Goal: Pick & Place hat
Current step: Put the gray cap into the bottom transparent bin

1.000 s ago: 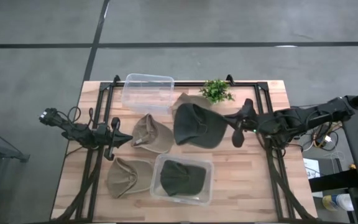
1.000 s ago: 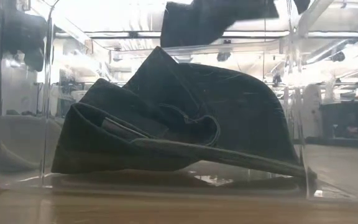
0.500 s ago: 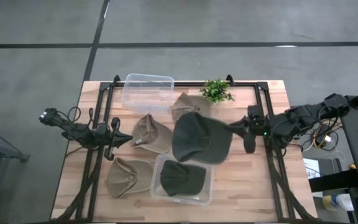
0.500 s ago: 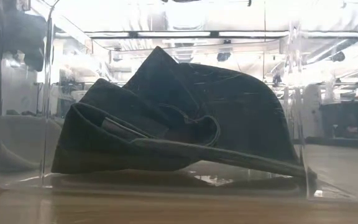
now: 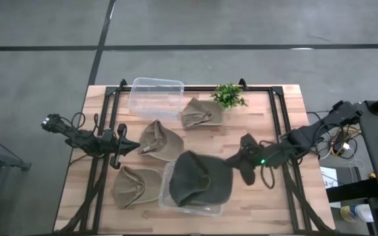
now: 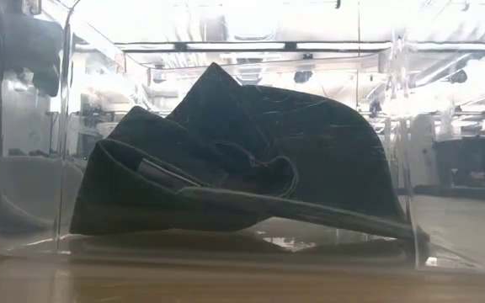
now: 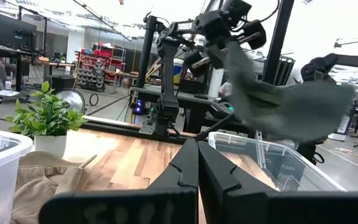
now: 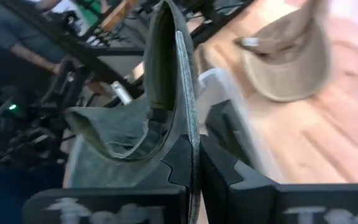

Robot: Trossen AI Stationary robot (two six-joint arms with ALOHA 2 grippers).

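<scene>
Since a second ago we have swung our right gripper (image 5: 233, 159) from beside the plant (image 5: 228, 96) toward the near clear bin (image 5: 216, 204), carrying the dark green cap (image 5: 199, 180) along. Our jaws are clenched on the cap's brim, and the cap hangs just past them, above that bin, where another dark cap (image 6: 242, 160) already lies. Our left gripper (image 5: 127, 147) waits with jaws pressed together beside a tan cap (image 5: 157, 139) on the tabletop (image 5: 254, 196).

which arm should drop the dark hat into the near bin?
Right. Its gripper is shut on the dark hat, hanging over the near bin. The left gripper sits shut and empty by the tan hats.
</scene>
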